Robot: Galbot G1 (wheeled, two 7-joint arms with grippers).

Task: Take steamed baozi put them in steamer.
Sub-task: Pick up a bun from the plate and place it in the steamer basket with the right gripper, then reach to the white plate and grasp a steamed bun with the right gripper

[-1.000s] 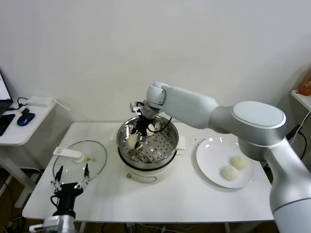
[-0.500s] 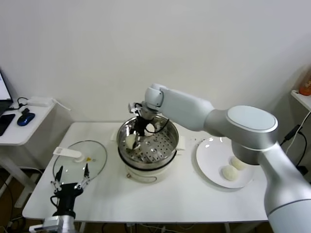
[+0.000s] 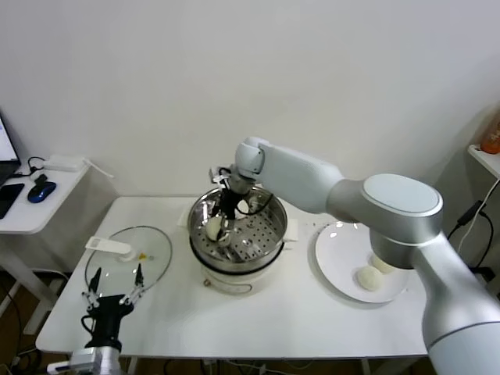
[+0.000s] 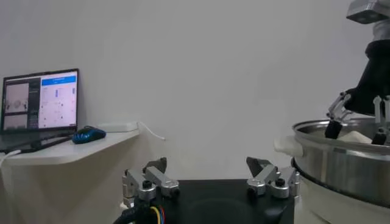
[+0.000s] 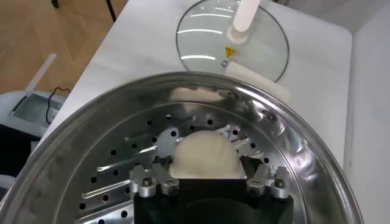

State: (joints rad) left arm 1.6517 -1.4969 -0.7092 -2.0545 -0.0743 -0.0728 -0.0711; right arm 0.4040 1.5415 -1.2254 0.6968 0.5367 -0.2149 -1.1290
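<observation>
The steamer (image 3: pixel 269 234) is a shiny steel pot with a perforated floor at the table's middle. My right gripper (image 3: pixel 221 225) reaches down inside its left part and is opening to release a cream-white baozi (image 3: pixel 212 227). In the right wrist view the baozi (image 5: pixel 204 155) sits between the gripper's (image 5: pixel 204 165) two fingers, low over the perforated floor (image 5: pixel 122 164). Two more baozi (image 3: pixel 369 278) (image 3: pixel 383 262) lie on the white plate (image 3: pixel 336 262) to the right. My left gripper (image 3: pixel 117 273) is open and empty at the table's front left, also seen in its wrist view (image 4: pixel 206 163).
The glass lid with the white handle (image 3: pixel 129 254) lies flat on the table left of the steamer, just beyond my left gripper; it shows in the right wrist view (image 5: pixel 231 36). A side desk with a mouse (image 3: pixel 39 190) stands at far left.
My right arm has shifted slightly over the steamer, letting go of the baozi at the pot's left side. The left arm has not moved.
</observation>
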